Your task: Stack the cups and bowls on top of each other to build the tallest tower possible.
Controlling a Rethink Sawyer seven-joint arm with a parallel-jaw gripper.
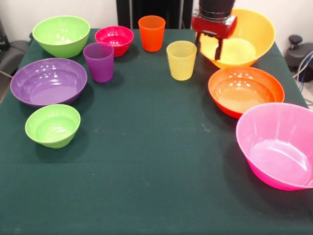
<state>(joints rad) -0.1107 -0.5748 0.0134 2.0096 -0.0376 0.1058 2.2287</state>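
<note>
Setting: looks like a robotics lab | green cloth-covered table (pixel 146 166) | bare white wall (pixel 63 10) behind | loose cables (pixel 304 66) at the side

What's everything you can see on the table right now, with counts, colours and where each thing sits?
large bowls: 4; purple left, yellow-orange back right, orange-red right, pink near right.
medium bowl: 1, green, back left corner.
small bowls: 2; red back, green near left.
cups: 3, upright; purple, orange, yellow.
table: 1, dark green cloth.
gripper: 1, red and black, open, at the yellow-orange bowl's rim.
</note>
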